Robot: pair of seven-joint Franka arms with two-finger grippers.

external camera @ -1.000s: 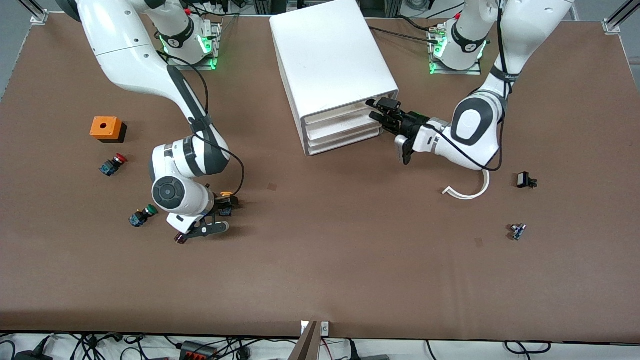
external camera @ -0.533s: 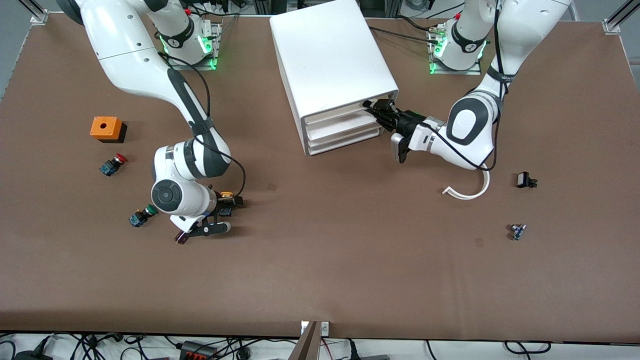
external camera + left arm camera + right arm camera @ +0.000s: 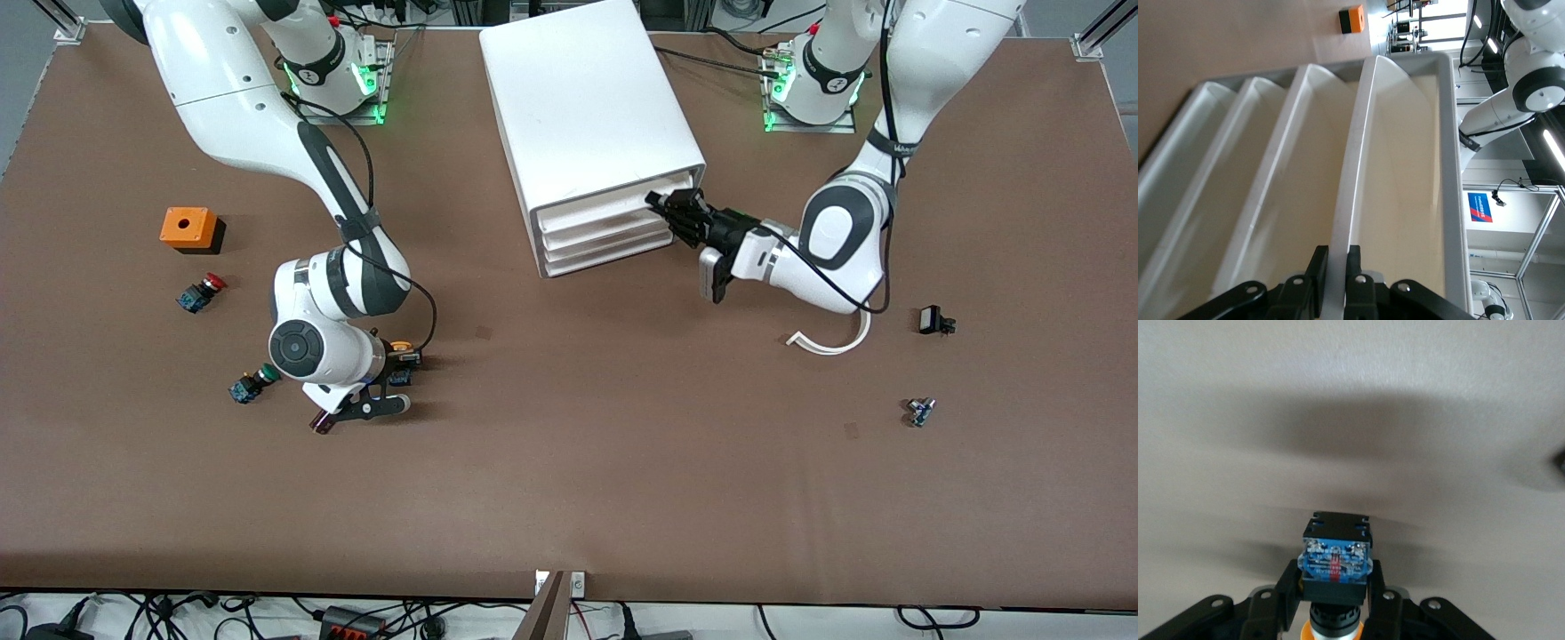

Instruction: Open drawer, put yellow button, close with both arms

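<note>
On the brown table (image 3: 622, 462), the left gripper (image 3: 669, 206) has now clamped the top drawer (image 3: 1405, 167) lip, ready to pull; the right gripper (image 3: 1335, 603) has just closed on the yellow button (image 3: 402, 346).

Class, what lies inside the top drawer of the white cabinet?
The drawer shows a bare cream floor; the left gripper clamps its front rim. Its deeper part stays hidden inside the cabinet.

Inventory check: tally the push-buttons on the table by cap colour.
Yellow: 1, the yellow button in the right tool.
Red: 1, the red button.
Green: 1, the green button.
Total: 3.
</note>
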